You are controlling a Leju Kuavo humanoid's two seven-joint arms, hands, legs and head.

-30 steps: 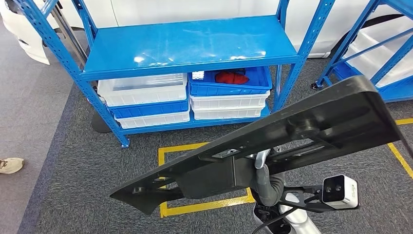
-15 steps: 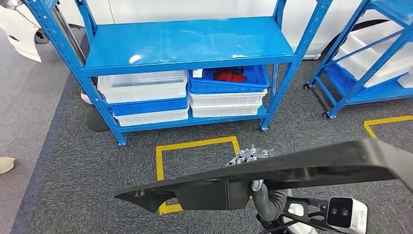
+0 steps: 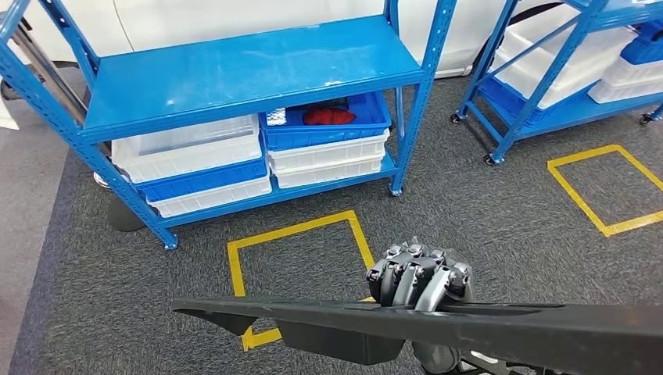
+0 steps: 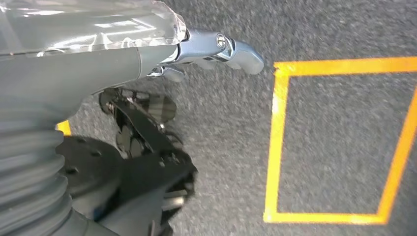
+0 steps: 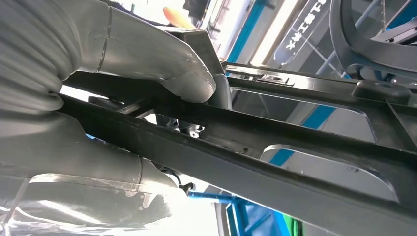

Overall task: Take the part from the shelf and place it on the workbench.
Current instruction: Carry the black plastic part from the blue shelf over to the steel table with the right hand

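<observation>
The right hand (image 3: pixel 418 283) held the part (image 3: pixel 438 328), a long, flat, black piece. In the head view the part lay almost level across the low edge of the picture, and the dark fingers (image 3: pixel 403 277) curled over its top edge. In the right wrist view the thick grey thumb (image 5: pixel 162 64) pressed on one of the part's black bars (image 5: pixel 255 147), so the hand was wrapped tight around it. The part was up in the air, over the dark grey carpet (image 3: pixel 485 211), in front of the blue shelf (image 3: pixel 242 70) and well apart from it.

The left hand (image 4: pixel 196 51) hung low over the carpet. It held nothing. Its fingers pointed out straight, but I could not tell how far apart they were.

On the low level of the shelf sat white bins (image 3: pixel 188 152) and blue bins (image 3: pixel 324 133). One blue bin had something red (image 3: pixel 328 116) in it. A yellow tape square (image 3: pixel 301 250) was on the carpet between the shelf and the robot. Another blue shelf (image 3: pixel 539 70) stood off to the right, with another yellow square (image 3: pixel 606 187) near it.
</observation>
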